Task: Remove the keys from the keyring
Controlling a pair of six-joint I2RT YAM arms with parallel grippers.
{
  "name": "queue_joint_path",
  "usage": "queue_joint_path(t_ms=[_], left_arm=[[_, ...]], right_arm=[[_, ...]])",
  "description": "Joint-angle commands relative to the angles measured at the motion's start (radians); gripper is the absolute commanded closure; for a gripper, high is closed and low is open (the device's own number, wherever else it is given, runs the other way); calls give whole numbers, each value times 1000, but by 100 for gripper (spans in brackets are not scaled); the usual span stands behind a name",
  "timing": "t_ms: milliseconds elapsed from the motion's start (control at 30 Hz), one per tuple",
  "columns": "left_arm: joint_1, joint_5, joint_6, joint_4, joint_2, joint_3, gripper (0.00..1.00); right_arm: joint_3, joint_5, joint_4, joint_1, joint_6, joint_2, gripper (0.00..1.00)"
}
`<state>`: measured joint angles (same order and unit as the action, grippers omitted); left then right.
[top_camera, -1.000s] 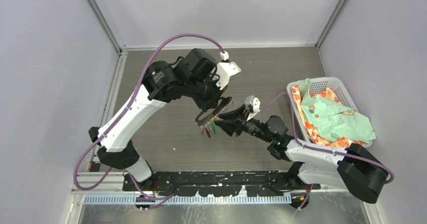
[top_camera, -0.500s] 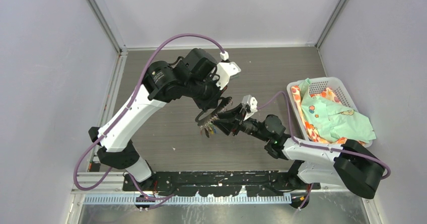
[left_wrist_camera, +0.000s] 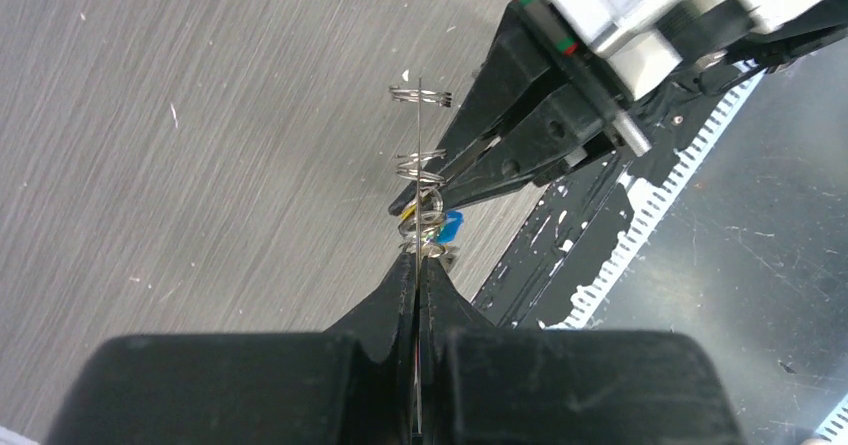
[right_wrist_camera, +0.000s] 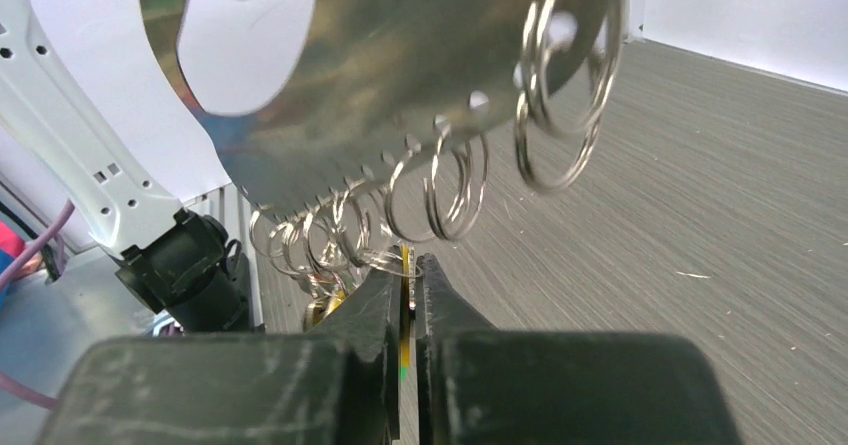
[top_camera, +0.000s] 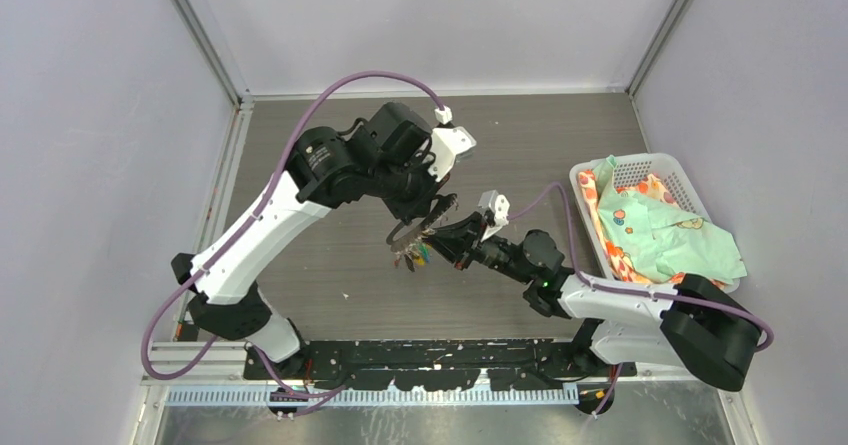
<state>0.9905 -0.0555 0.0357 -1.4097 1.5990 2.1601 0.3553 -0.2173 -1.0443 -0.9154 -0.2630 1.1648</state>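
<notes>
Left gripper (left_wrist_camera: pixel 417 265) clamps the keyring (right_wrist_camera: pixel 400 55) edge-on, raised above the table (top_camera: pixel 560 135) at mid-field. Keys (top_camera: pixel 414 256) hang from split rings along its toothed edge. Right gripper (right_wrist_camera: pixel 408 270) is pinched narrow on a yellow key (right_wrist_camera: pixel 405 310). White basket (top_camera: pixel 640 170), far right, holds patterned cloths (top_camera: pixel 670 230).

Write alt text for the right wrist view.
The right gripper, at bottom centre, pinches a thin yellow key just below the keyring, a silvery plate with an oval cutout filling the top. Wire split rings hang from its hole-lined edge above the grey table.
</notes>
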Motion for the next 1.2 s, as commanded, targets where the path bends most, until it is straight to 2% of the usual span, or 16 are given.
queue_joint_path(t_ms=[0,133,400,600,700,800,967,1167], left_arm=[[2,71,36,127,-102,-106,100],[-18,121,79,245,-192,-262,100],[-81,150,192,579,-379,-639,100],[-94,148,329,832,-517,-941,100],[-100,139,385,926,-570,-1070,100],[-113,138,433,994,-611,-1173,100],[-141,120,508,1104,-658,-1335,100],[-147,72,572,1235,-671,-1474,100]], right_arm=[[-2,71,-53,-6,17,-55,99],[-6,109,93,-7,3,-140,99],[78,112,593,-13,11,-286,99],[191,204,963,-18,53,-372,99],[227,212,1028,-19,12,-357,99],[315,257,1165,-19,-30,-292,99],[419,340,1319,-20,-18,-241,99],[526,274,1440,-20,26,-205,99]])
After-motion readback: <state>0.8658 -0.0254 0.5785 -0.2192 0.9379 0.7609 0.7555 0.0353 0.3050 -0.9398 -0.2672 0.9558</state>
